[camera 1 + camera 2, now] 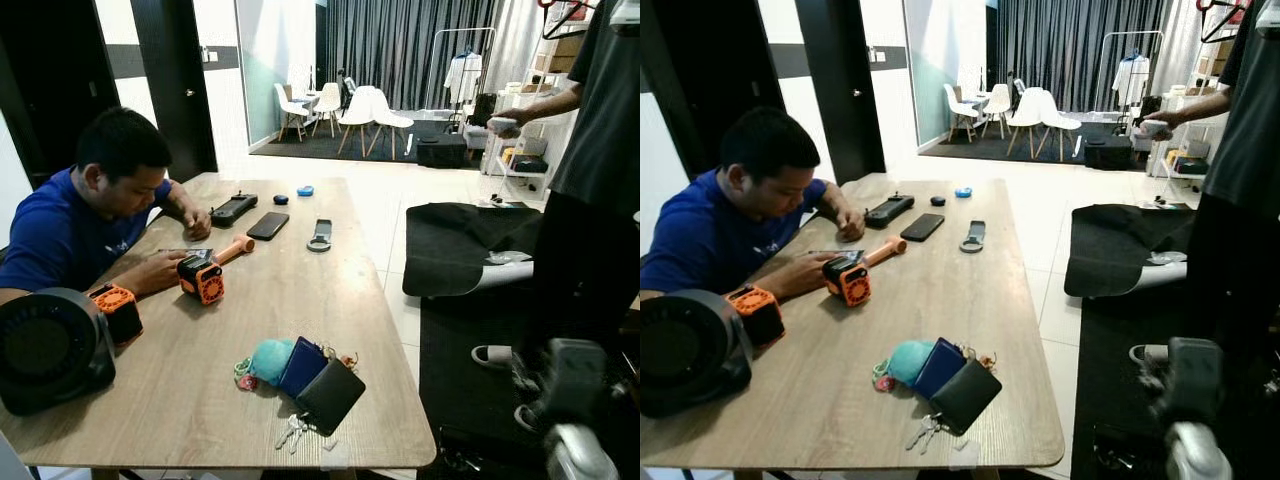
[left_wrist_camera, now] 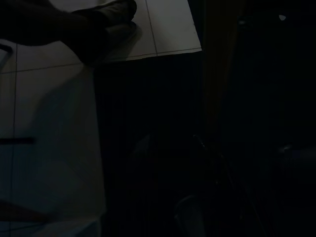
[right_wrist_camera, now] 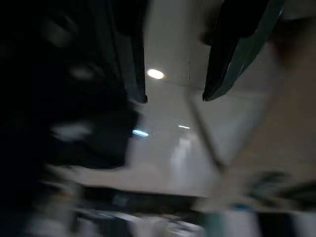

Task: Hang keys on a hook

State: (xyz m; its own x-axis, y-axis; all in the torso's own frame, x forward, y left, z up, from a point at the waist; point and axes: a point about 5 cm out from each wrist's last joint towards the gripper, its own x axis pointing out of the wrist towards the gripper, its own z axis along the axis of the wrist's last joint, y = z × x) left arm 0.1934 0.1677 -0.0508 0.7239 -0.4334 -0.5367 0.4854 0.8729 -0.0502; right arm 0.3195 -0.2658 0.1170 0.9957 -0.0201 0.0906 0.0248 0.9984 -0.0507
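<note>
Silver keys (image 1: 291,432): small bunch of metal keys, fanned flat on the table, near its front edge, just in front of the wallets.
Key ring attachments: teal fuzzy ball (image 1: 270,358) and a pink-and-green charm (image 1: 243,374), lying to the left of the wallets; link to the keys hidden under the wallets.
Wallets: blue one (image 1: 302,366) overlapped by a black one (image 1: 330,394), both lying at a slant.
Table (image 1: 200,400): light wood grain, long, running away from the camera.
Farther on the table: orange-and-black block (image 1: 201,277) by a seated person's hand, another orange-topped block (image 1: 117,309), round black fan (image 1: 50,349) at the near left corner, black phone (image 1: 268,225), black game controller (image 1: 233,208).
People: one seated at the left in a blue shirt (image 1: 55,235); one standing at the right in dark clothes (image 1: 600,150).
Right tool (image 3: 174,96): blurred wrist view, two black fingers standing apart, nothing between them, pale floor beyond; arm (image 1: 565,400) low at the right of the table, well apart from the keys.
Left tool: wrist view very dark, open or closed cannot be told; tiled floor (image 2: 54,123) dimly made out.
</note>
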